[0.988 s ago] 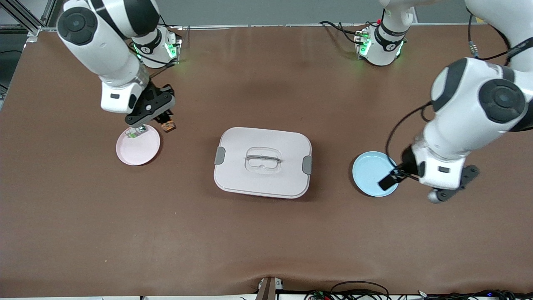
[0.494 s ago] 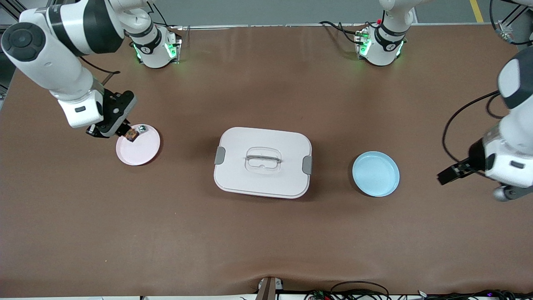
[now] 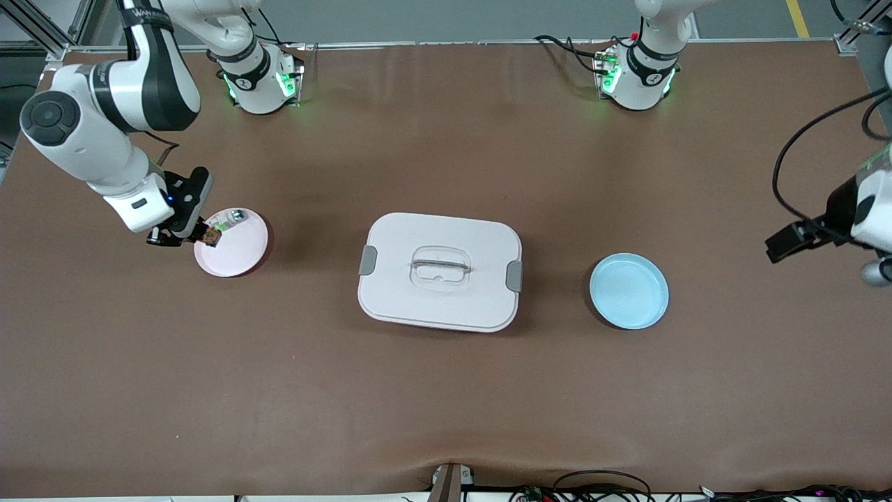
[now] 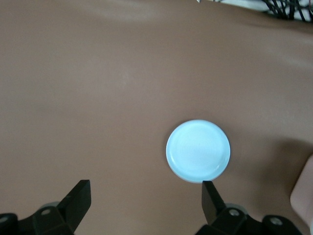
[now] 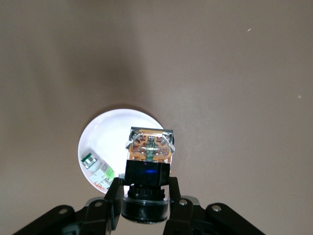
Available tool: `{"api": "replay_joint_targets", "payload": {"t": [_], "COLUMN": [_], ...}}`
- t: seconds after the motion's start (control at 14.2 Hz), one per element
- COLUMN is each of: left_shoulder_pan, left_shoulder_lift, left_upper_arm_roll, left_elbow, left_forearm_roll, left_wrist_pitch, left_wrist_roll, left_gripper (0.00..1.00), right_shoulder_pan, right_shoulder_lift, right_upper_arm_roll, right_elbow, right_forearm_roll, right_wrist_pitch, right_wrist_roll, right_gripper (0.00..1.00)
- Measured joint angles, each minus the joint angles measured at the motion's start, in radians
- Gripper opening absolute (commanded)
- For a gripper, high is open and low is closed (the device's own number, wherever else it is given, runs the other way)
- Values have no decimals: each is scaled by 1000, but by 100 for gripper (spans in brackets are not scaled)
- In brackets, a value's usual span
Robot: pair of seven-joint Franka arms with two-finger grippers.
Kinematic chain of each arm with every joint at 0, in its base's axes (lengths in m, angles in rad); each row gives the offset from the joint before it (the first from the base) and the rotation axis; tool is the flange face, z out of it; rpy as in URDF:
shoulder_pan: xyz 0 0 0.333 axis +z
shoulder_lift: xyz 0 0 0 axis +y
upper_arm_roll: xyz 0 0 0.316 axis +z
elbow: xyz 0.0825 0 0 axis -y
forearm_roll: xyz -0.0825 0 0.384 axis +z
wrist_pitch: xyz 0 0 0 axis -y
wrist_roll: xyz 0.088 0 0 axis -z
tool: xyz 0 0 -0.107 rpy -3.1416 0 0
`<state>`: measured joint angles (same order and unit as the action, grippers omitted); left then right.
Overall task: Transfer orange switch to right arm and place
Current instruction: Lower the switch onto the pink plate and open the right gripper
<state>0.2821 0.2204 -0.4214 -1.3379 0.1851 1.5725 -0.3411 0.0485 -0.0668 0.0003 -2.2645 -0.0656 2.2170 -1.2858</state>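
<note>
My right gripper (image 3: 202, 236) is shut on the orange switch (image 3: 209, 238), a small black block with an orange face, and holds it over the rim of the pink plate (image 3: 237, 254). In the right wrist view the switch (image 5: 149, 147) sits between the fingers above the plate (image 5: 110, 134). A small green-and-white part (image 3: 224, 224) lies on that plate. My left gripper (image 3: 787, 244) is open and empty, up over the table at the left arm's end, with the blue plate (image 4: 198, 151) below it.
A white lidded box (image 3: 440, 272) with grey clips and a clear handle stands mid-table. The blue plate (image 3: 629, 291) lies beside it toward the left arm's end. The green-and-white part also shows in the right wrist view (image 5: 98, 171).
My right gripper has carried the orange switch across to the pink plate's rim toward the right arm's end. My left gripper has drawn away from the blue plate toward the table's end.
</note>
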Motion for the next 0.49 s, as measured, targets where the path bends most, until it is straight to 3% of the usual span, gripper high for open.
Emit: {"api": "replay_joint_targets", "payload": {"t": [0.14,0.28,0.49], "left_shoulder_pan": [-104,-198,-245], "left_shoulder_lift": [-69,-146,-229], "left_upper_arm_roll": [168,313,373], "left_elbow": [-9,-41,-85], "left_forearm_roll": [-113,-152,-159], "left_wrist_pitch": [-57,-108,-171], "left_wrist_roll": [62,132,162], "left_gripper": [100,100,100], "right_shoulder_pan": [-24,-43,-58], "right_shoulder_lift": [3,21,76], "right_upper_arm_roll": [0,0,1], "right_elbow": [-57,-100,-117], "right_forearm_roll": [0,0,0], "right_wrist_pitch": [69,113,144], "right_wrist_roll": [-13,-36,-92], "right_gripper": [0,0,0]}}
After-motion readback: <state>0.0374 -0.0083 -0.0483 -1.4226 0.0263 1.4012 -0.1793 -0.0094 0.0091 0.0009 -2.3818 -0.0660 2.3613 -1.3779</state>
